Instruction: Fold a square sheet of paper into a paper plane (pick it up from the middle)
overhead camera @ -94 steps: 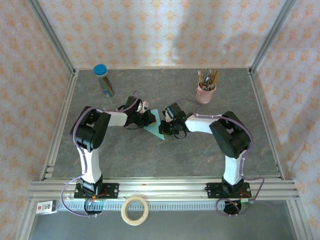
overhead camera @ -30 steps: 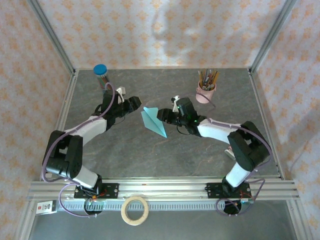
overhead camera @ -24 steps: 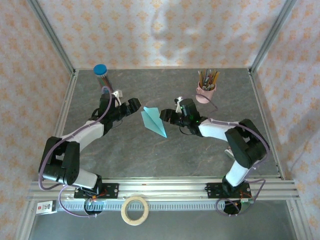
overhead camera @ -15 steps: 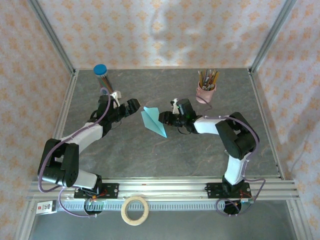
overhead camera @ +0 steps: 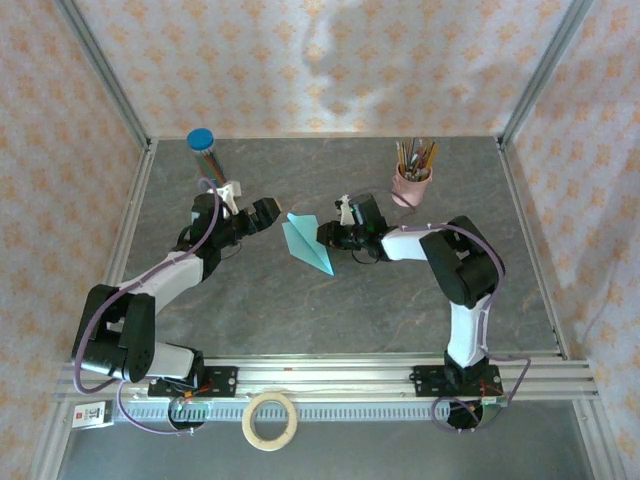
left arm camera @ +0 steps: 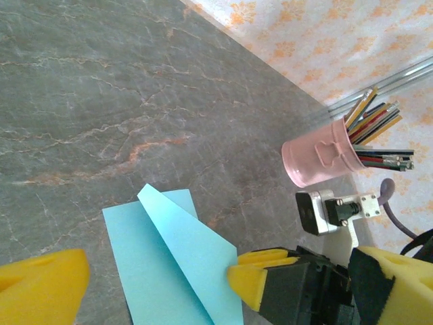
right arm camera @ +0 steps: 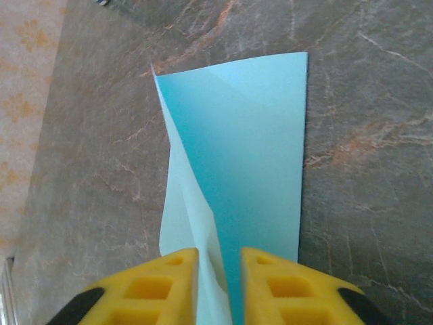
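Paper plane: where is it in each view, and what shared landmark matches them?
Top external: paper plane mid-table, between the arms.
Left wrist: paper plane at lower centre.
Right wrist: paper plane at centre, running to the bottom edge.
Shared landmark: right hand at the plane's edge.

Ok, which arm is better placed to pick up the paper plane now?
Right. The right gripper has its fingers on either side of the paper plane's raised centre fold, with only a narrow gap between them. The left gripper stands wide open off to the plane's side, apart from it.
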